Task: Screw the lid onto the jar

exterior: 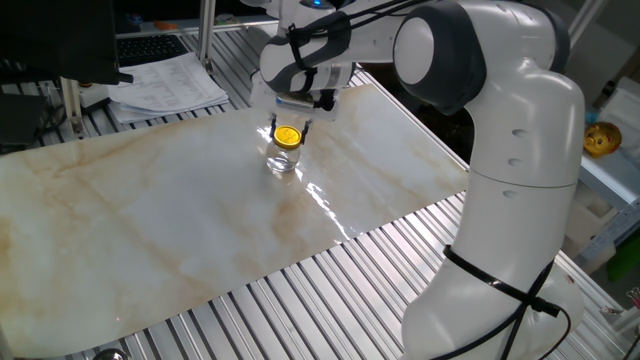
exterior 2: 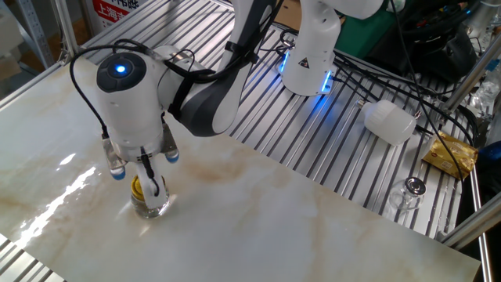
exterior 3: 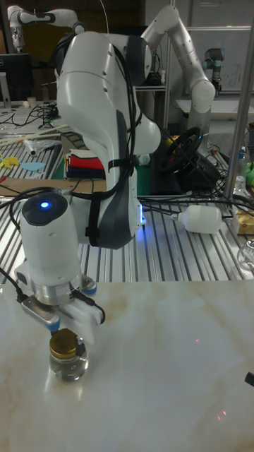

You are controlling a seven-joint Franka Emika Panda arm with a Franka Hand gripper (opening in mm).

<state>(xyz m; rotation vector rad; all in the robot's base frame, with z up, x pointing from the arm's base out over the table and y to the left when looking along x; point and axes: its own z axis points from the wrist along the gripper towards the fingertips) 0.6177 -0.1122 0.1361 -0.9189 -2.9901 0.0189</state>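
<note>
Resting on the mouth of the jar (exterior 3: 68, 364), the lid (exterior 3: 62, 344) is seen gold and flat; the jar stands upright on the marble table (exterior: 150, 220). The gripper (exterior 3: 65, 326) is held just above, its fingers on either side of the lid; whether they are touching it can't be told

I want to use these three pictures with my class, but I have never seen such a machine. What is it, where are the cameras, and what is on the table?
It is a white robot arm with a two-finger gripper at its end. Two cameras look down at the marble-patterned table from different sides; the tall picture is taken low, from the front. On the table stands a small clear glass jar with a gold lid sitting on its mouth. The gripper hangs just above the lid, its fingers on either side; whether they are touching it I cannot tell. Off the marble lie papers and a white plastic bottle on its side.
</note>
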